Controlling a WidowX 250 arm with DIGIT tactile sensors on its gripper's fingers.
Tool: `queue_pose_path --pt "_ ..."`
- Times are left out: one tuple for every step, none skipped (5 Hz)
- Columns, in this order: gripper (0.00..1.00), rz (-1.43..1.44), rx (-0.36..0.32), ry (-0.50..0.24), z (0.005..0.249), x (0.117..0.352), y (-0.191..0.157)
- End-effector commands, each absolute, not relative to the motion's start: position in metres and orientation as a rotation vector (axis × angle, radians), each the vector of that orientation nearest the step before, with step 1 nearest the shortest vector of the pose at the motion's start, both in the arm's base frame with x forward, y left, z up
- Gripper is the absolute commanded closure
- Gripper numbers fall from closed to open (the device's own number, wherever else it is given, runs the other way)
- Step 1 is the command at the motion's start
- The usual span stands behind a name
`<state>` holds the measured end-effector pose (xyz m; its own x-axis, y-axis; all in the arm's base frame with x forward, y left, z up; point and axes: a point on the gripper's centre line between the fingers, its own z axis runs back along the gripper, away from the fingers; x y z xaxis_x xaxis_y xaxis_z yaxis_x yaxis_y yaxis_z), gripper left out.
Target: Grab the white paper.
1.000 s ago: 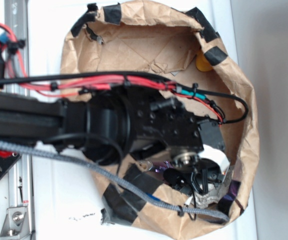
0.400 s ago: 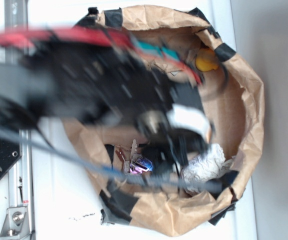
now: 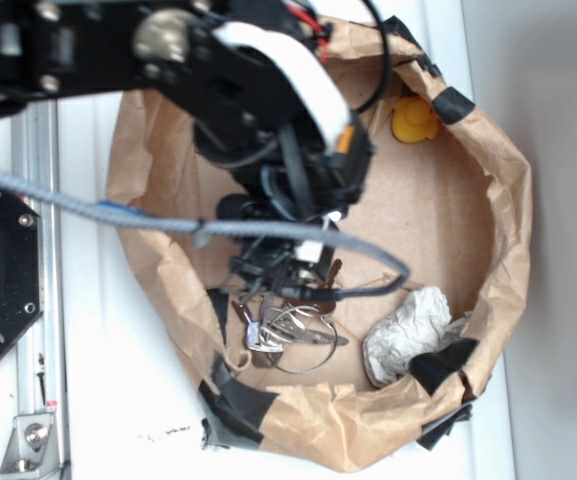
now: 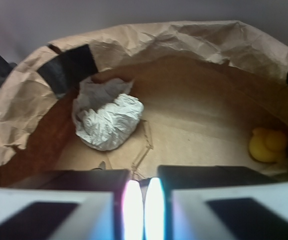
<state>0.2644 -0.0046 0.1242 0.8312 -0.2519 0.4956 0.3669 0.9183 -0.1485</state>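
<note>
Clearly the grab is not done yet: the white paper (image 3: pixel 411 332) lies free on the floor of the brown paper bowl (image 3: pixel 513 250), at its lower right in the exterior view, touching the taped wall and with nothing holding it. In the wrist view the same wad (image 4: pixel 107 120) sits far and to the left of the gripper (image 4: pixel 144 210), well apart from it, and the two pads are pressed almost together with only a thin gap and nothing between them. What is left is nearly everything, I think: to spread the jaws, go to the wad and close on it. Compared with one second ago, the arm has moved away from the lower right of the bowl toward the upper left, so the paper, the keys (image 3: pixel 283 330) and the yellow duck (image 3: pixel 414 121) are now uncovered.
</note>
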Motion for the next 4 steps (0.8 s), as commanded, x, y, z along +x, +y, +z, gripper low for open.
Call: queue_pose_path --pt "0.00 -0.275 -0.267 -0.509 0.104 0.291 -0.030" --pt "0.00 -0.301 -0.246 -0.496 0.080 0.316 -0.053" --pt "0.00 -0.298 -0.242 -0.469 0.061 0.331 -0.069" --pt "0.00 -0.285 -0.280 -0.468 0.059 0.343 -0.078"
